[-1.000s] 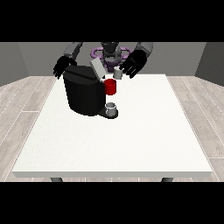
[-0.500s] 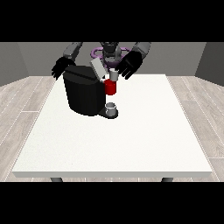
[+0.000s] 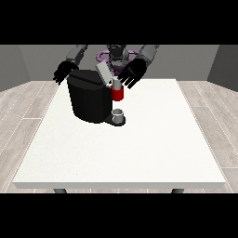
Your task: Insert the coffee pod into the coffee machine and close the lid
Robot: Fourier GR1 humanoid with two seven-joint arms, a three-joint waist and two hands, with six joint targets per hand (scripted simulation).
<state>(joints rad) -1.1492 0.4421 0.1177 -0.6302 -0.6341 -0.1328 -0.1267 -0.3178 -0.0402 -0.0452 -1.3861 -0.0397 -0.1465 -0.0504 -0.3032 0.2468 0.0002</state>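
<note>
**Q:** White table (image 3: 139, 153), grey floor around it. Where is the coffee pod?

**A:** A grey-white pod can be made out in the top of the red brew head. A red-fronted brew head (image 3: 117, 94) sits on the black coffee machine (image 3: 89, 100), lid (image 3: 104, 73) tilted up, open.

**Q:** Which hand is nearer?

**A:** The hand at the view's right (image 3: 131, 74), fingers spread, just above and right of the lid. The hand at the view's left (image 3: 64, 72) hangs spread behind the machine.

**Q:** Any containers?

**A:** A small grey cup (image 3: 119, 115) under the spout; contents unseen.
</note>
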